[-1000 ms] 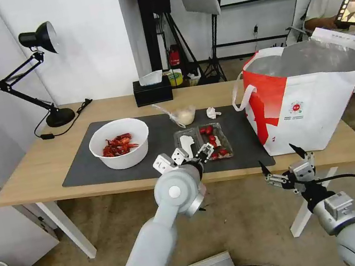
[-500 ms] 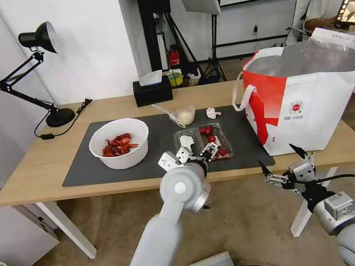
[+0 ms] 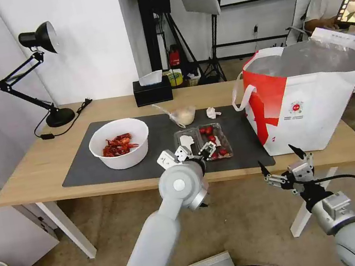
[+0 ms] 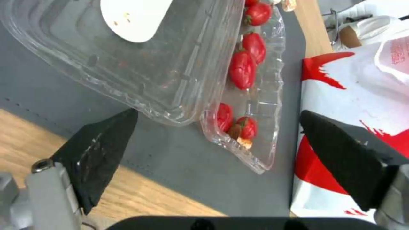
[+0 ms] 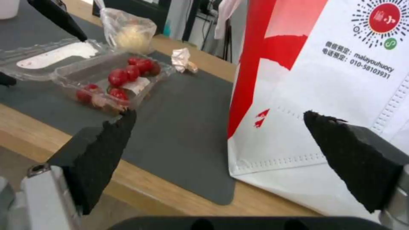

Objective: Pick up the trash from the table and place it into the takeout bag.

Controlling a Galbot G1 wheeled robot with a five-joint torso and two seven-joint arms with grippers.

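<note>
1. A black desk lamp [image 3: 41, 74] is standing at the table's [image 3: 33, 172] far left corner, off the dark grey mat [image 3: 87, 169].
2. A white bowl of red crayfish shells [image 3: 119, 143] is sitting on the left part of the mat.
3. A black tissue box [image 3: 152, 90] is resting on the bare wood at the table's far edge; nearer, on the mat, a small clear plastic bag of pale food [image 3: 182, 115] is lying beside a crumpled white tissue [image 3: 213, 112].
4. The left gripper [image 3: 192, 152] is hovering at the near end of the clear hinged tray [image 3: 202, 142], its jaws spread wide and gripping nothing; the wrist view is showing the tray's [image 4: 170, 67] open lid between the fingertips [image 4: 108, 134], untouched.
5. The right gripper [image 3: 284, 164] is hovering above the table's front edge, fingers wide apart and empty, near the bag's lower corner.
6. The takeout bag [image 3: 308, 96] is standing upright on the table's right end, mouth open, just beside the mat's right edge.
</note>
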